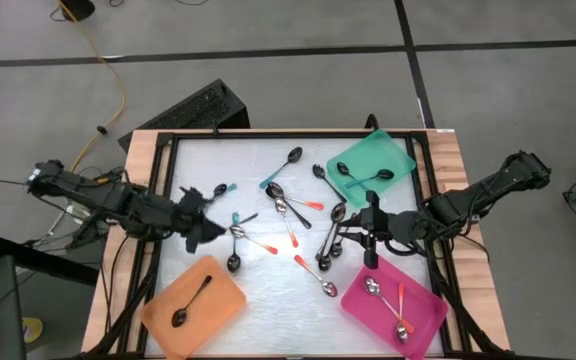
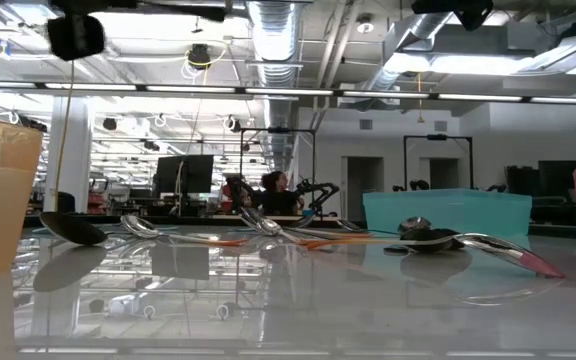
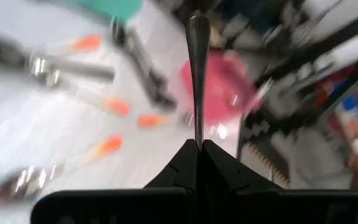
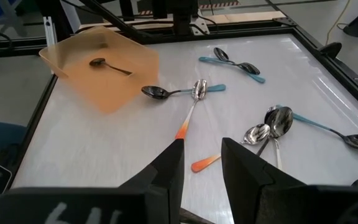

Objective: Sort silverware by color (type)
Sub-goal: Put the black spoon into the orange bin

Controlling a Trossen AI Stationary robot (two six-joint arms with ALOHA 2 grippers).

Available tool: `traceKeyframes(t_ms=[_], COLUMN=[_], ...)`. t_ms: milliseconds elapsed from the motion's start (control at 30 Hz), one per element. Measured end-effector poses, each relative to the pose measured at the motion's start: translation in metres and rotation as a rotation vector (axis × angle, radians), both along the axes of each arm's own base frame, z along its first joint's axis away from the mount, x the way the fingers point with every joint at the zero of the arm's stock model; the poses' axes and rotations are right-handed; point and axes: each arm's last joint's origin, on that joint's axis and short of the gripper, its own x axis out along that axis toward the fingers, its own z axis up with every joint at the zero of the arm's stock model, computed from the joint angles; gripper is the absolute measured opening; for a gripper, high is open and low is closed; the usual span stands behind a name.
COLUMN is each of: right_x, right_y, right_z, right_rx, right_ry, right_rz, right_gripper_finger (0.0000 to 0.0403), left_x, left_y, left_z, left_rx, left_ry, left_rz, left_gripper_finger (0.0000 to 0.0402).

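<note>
Several small spoons lie scattered on the white table top [image 1: 268, 270]; some have orange handles [image 1: 290, 232], some teal [image 1: 280, 170], some are all dark or silver [image 1: 233, 262]. My left gripper [image 1: 204, 228] hovers over the table's left part and is shut on a thin dark spoon [image 2: 68, 226], which sticks out ahead of its fingertips. My right gripper [image 4: 201, 160] is open above the table's right part, over dark spoons, touching nothing. An orange-handled spoon [image 4: 190, 112] lies ahead of it. My left gripper pinches the dark spoon near its bowl between its two fingers, from above. The spoon's handle sticks out free, well above the table. The bowl does not touch the surface.
An orange tray [image 1: 223, 300] at the near left holds one dark spoon [image 1: 191, 303]. A pink tray [image 1: 426, 312] at the near right and a teal tray [image 1: 398, 152] at the far right hold spoons too. A black frame [image 1: 158, 200] borders the table top.
</note>
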Motion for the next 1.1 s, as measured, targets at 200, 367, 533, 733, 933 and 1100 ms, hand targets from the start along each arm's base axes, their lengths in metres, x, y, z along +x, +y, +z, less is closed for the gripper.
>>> traceKeyframes(t_ms=[200, 367, 533, 733, 933, 1100], right_x=[0.0, 0.0, 0.0, 0.0, 0.0, -0.001], right_y=[0.0, 0.0, 0.0, 0.0, 0.0, 0.0], right_z=[0.0, 0.0, 0.0, 0.0, 0.0, -0.001], right_rx=[0.0, 0.0, 0.0, -0.002, -0.017, -0.022], right_ry=[0.0, 0.0, 0.0, 0.0, 0.002, 0.013], right_rz=[0.0, 0.0, 0.0, 0.001, 0.007, 0.007], right_gripper_finger=[0.0118, 0.0118, 0.0118, 0.0118, 0.0118, 0.0118], left_x=[-0.001, 0.0, -0.011, -0.028, -0.03, -0.025], left_y=[-0.024, -0.055, -0.079, -0.101, -0.124, -0.144], left_z=[-0.01, -0.013, -0.012, -0.023, -0.041, -0.054], left_rx=[-0.105, -0.184, -0.239, -0.274, -0.309, -0.345], left_ry=[0.223, 0.314, 0.429, 0.578, 0.658, 0.704], left_rz=[0.048, -0.031, -0.001, 0.108, 0.192, 0.192], left_gripper_finger=[0.0, 0.0, 0.0, 0.0, 0.0, 0.0])
